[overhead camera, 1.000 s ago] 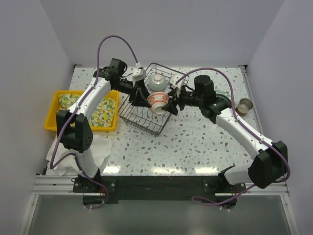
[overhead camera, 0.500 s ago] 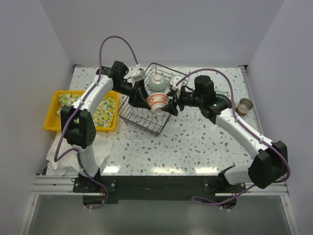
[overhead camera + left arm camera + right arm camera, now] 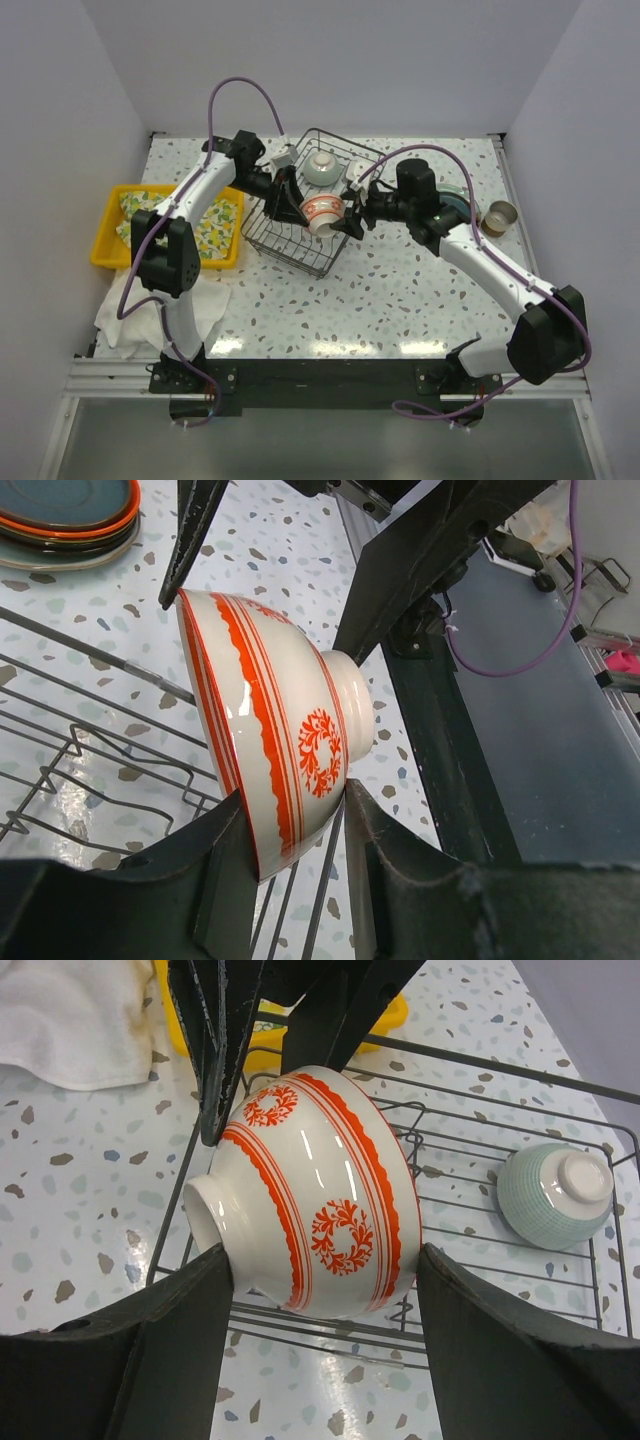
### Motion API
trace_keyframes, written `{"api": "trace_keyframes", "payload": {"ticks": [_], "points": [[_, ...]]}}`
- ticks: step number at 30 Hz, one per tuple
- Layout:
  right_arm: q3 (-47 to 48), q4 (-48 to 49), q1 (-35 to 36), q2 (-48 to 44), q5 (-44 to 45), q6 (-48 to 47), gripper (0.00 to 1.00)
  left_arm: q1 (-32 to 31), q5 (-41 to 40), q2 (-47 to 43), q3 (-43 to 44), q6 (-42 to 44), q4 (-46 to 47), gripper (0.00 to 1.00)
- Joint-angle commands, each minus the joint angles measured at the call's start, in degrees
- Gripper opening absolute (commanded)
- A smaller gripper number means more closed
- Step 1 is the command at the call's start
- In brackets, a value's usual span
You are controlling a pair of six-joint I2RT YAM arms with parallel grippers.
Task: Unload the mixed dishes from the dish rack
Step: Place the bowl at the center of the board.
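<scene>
Grip on the red-patterned white bowl is now shared between both arms. The left gripper has narrowed over the last second, and its fingers now pinch the bowl's lower edge between them, one at the rim and one on the outer wall. The right gripper holds as it did before, its fingers set wide against the bowl's body, one by the foot and one near the rim. The bowl hangs tipped on its side over the right part of the dish rack, clear of the wires and in nearly the same spot as a second ago. The left arm's elbow has shifted rightward and away from the near edge, while the right arm has barely moved. A celadon bowl sits upside down in the far part of the rack, unchanged. On the table to the right of the rack lies a stack of plates, partly under the right arm in the top view, with a beige cup just beyond it. Left of the rack stands a yellow tray holding a patterned cloth, and a white cloth lies near the left arm's base.
</scene>
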Motion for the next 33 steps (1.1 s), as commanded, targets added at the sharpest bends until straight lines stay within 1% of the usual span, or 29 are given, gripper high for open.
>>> {"api": "trace_keyframes", "payload": {"ticks": [1, 5, 8, 12, 15, 21, 28, 33], "points": [[0.3, 8.6, 0.3, 1.9, 0.4, -3.3, 0.43, -0.5, 6.7, 0.4, 2.7, -0.1, -2.0, 0.0], [-0.6, 11.9, 0.3, 4.1, 0.2, -6.1, 0.45, -0.5, 6.3, 0.3, 2.7, -0.6, -2.0, 0.0], [0.3, 13.2, 0.3, 5.8, 1.8, -7.4, 0.45, -0.5, 6.1, 0.2, 2.5, -0.5, -2.0, 0.0], [0.6, 18.1, 0.2, 7.0, 4.5, -9.2, 0.46, -0.5, 6.3, 0.3, 2.5, -0.7, -2.1, 0.0], [2.1, 20.0, 0.2, 9.0, 5.9, -9.9, 0.48, -0.5, 6.8, 0.3, 2.3, -0.8, -2.0, 0.0], [5.3, 22.1, 0.3, 12.3, 6.7, -11.5, 0.49, -0.5, 7.1, 0.3, 2.0, -1.0, -2.0, 0.0], [8.9, 21.2, 0.3, 14.9, 8.0, -14.4, 0.5, -0.6, 7.5, 0.2, 1.3, -1.5, -2.0, 0.0], [9.1, 21.0, 0.2, 14.7, 9.0, -15.0, 0.52, -0.7, 7.0, 0.2, 1.6, -1.6, -2.0, 0.0]]}}
